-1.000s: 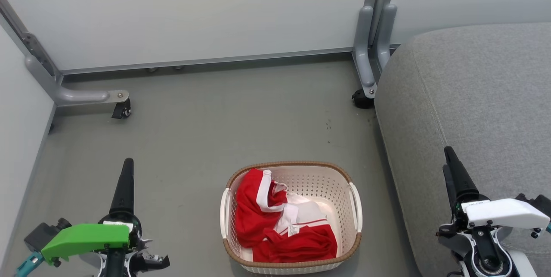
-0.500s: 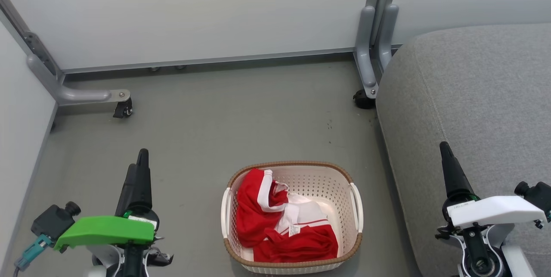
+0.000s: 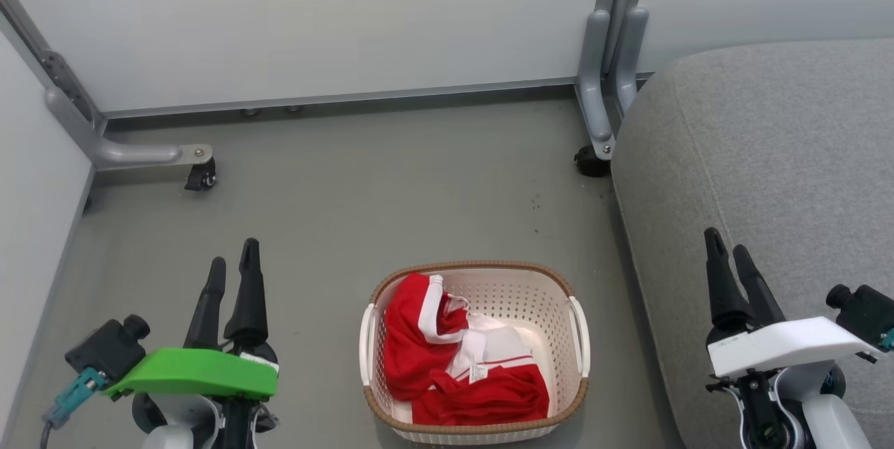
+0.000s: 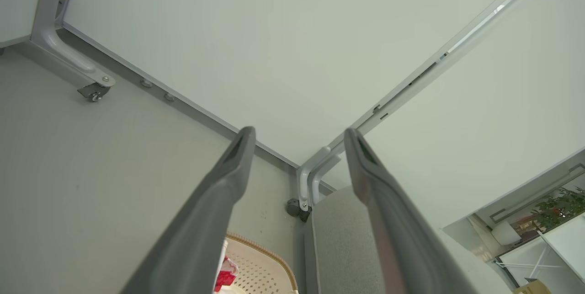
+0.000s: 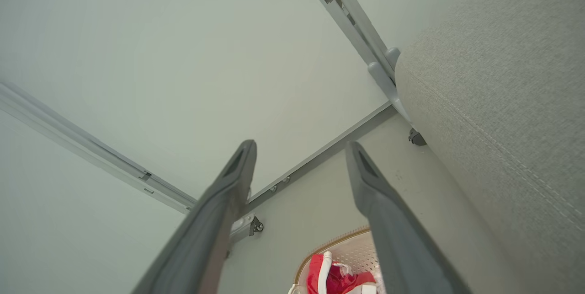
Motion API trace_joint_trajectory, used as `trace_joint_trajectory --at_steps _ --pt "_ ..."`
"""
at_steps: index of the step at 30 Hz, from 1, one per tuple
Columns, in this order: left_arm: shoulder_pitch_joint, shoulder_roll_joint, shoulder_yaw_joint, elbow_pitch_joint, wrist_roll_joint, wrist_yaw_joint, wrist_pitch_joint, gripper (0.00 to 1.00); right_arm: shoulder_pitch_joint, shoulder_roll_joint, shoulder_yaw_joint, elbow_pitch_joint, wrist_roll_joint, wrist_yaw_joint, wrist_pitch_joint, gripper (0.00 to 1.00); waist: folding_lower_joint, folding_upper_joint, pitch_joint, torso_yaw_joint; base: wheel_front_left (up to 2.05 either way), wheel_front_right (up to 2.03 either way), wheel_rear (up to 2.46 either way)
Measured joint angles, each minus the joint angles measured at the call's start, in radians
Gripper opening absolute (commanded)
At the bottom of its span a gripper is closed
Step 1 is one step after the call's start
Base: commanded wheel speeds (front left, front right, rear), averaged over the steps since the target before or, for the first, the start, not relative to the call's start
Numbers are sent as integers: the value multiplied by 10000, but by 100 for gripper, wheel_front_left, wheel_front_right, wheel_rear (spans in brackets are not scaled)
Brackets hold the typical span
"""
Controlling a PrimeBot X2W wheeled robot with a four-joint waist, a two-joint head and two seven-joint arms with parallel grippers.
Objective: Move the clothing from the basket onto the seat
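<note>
Lying crumpled in the laundry basket (image 3: 489, 269), red-and-white clothing (image 3: 461, 369), grey seat (image 3: 768, 156) just beside, left gripper (image 3: 234, 253) and right gripper (image 3: 725, 241) flanking, fingers (image 3: 249, 288) spread, empty.

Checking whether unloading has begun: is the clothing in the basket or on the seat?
In the basket. The red clothing lies crumpled inside the basket; the visible part of the grey seat is bare fabric.
</note>
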Motion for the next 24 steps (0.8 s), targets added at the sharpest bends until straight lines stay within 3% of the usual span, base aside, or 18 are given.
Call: trace_joint_trajectory --at_steps 24 --pt "28 10 -316 27 2922 44 -656 100 173 -29 293 -123 -3124 2 -621 100 0 0 34 66 0 0 0"
